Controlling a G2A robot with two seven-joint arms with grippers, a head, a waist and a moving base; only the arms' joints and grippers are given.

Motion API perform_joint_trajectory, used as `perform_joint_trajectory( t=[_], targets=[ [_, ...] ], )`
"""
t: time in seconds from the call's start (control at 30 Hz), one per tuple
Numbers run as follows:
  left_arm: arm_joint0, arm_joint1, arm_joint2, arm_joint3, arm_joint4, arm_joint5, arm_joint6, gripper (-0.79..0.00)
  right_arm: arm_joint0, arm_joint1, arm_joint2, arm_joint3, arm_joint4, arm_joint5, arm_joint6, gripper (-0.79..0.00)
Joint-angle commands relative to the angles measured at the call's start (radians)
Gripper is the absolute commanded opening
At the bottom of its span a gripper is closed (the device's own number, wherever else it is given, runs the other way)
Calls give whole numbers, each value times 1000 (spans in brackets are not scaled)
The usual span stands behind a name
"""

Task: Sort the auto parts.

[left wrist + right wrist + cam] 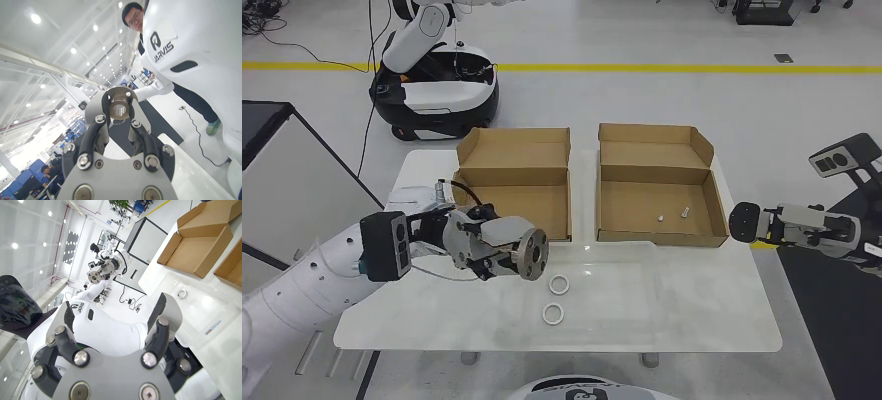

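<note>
Flange [533, 254]: clamped by its hub in left gripper [118, 113], above table's [757, 310] left front. Solid metal, likely heavy, stiff and slick; the hub grip looks sound. Right gripper [115, 306] gapes empty off the right edge. Two rings [558, 284] lie in tray [672, 290]; probably light, pinch across rim. Tiny studs [682, 211] sit in right box [632, 215].

The white table [712, 315] carries a clear tray [627, 300] along its near edge and 2 open cardboard boxes side by side just beyond the tray, a left box [542, 205] and a right box [637, 212].
</note>
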Motion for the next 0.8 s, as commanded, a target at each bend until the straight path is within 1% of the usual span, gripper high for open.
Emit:
perform_joint_trajectory(
  t=[0.0,0.3,0.5,0.63,0.7,0.77],
  targets=[
    [2,-5,7,-5,-32,24,24,-785,0,0,0,0,0,0,0,0],
    [10,-24,44,-23,-170,128,128,-785,0,0,0,0,0,0,0,0],
    [1,-29,75,-47,-208,179,179,-785,0,0,0,0,0,0,0,0],
    [-14,-26,94,-28,-204,176,176,-785,0,0,0,0,0,0,0,0],
    [-24,-20,102,4,-172,153,153,-785,0,0,0,0,0,0,0,0],
    [-27,-15,109,9,-177,139,140,-785,0,0,0,0,0,0,0,0]
  ],
)
